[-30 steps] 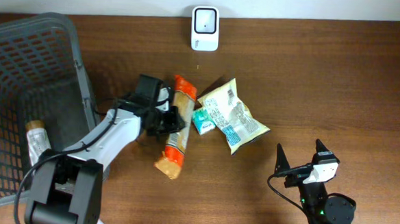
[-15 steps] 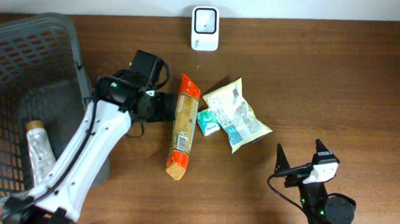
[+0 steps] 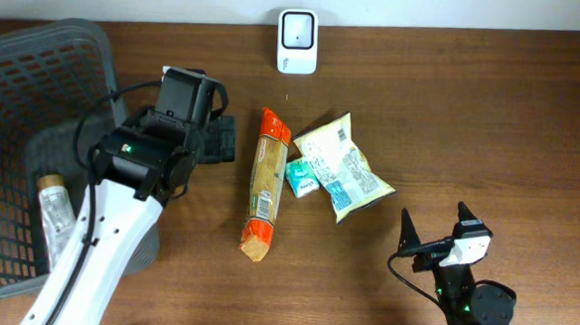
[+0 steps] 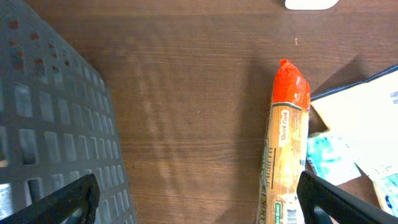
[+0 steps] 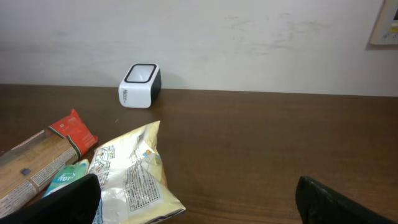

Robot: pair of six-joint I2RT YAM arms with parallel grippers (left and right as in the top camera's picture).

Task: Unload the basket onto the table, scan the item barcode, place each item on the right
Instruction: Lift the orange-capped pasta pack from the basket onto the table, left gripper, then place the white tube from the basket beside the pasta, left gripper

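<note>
A white barcode scanner (image 3: 298,28) stands at the table's far edge and also shows in the right wrist view (image 5: 140,85). A long orange spaghetti packet (image 3: 265,181) lies flat on the table, a barcode near its lower end (image 4: 287,155). My left gripper (image 3: 217,141) hovers just left of the packet, open and holding nothing (image 4: 199,199). My right gripper (image 3: 436,225) rests open near the front right, with only bare wood between its fingers (image 5: 199,199).
A pale yellow snack bag (image 3: 343,165) and a small teal packet (image 3: 300,176) lie right of the spaghetti. A grey mesh basket (image 3: 15,98) fills the left side, with a tube-like item (image 3: 54,210) inside. Bare wood stretches right of the bag.
My left gripper opened, let go of the spaghetti packet and drew back up and to the left. The packet now lies straighter, further right. The right arm stayed still.
</note>
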